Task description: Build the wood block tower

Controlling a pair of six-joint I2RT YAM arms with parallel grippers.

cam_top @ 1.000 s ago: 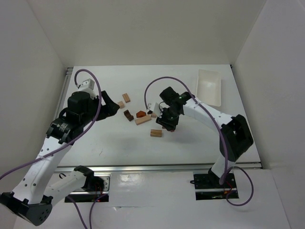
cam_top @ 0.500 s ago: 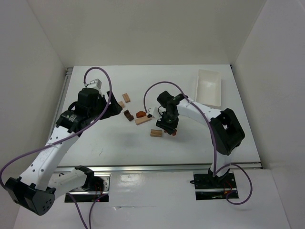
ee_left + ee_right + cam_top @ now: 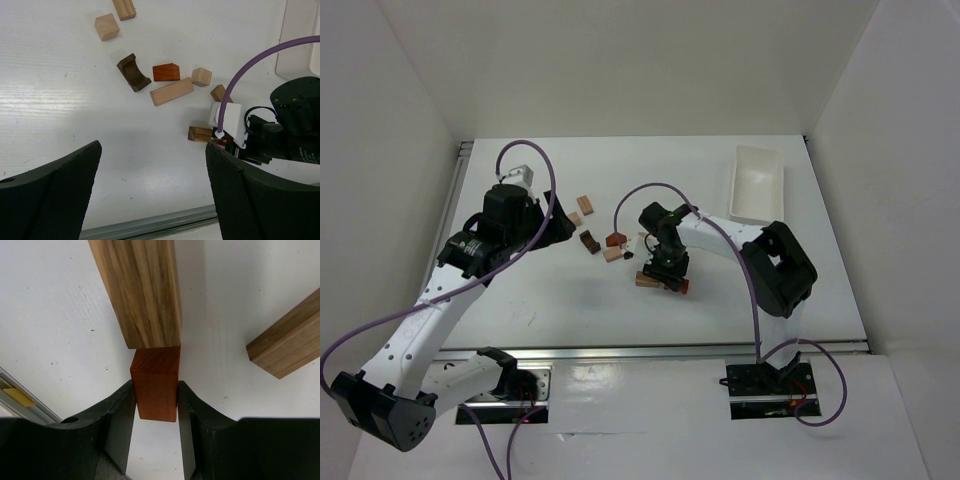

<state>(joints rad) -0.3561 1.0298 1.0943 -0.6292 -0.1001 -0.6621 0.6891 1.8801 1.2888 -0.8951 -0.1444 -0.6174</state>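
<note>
Wood block tower not standing; the pieces lie loose and flat on the white worktop [image 3: 60,100]. Right end effector [image 3: 156,392] is clamped on a short reddish-orange block [image 3: 156,375], one finger flat against each long side, with the block low at the worktop. The block's far end touches the end of a striped light tan bar [image 3: 140,290] running straight ahead of the fingers. A second tan bar [image 3: 287,342] lies ahead and to the right, apart from both. Left end effector [image 3: 151,155] hangs above the worktop with jaws spread wide, holding nothing. Well ahead of it is the loose cluster: a dark brown arched piece [image 3: 133,72], a reddish-orange wedge [image 3: 166,72] just beside it, a long tan bar [image 3: 171,91] just below the wedge, and a small tan cube [image 3: 201,76]. Farther out lie a larger tan cube [image 3: 106,26] and a grooved tan bar [image 3: 124,8], both separate. All grain is visible and unpainted.
</note>
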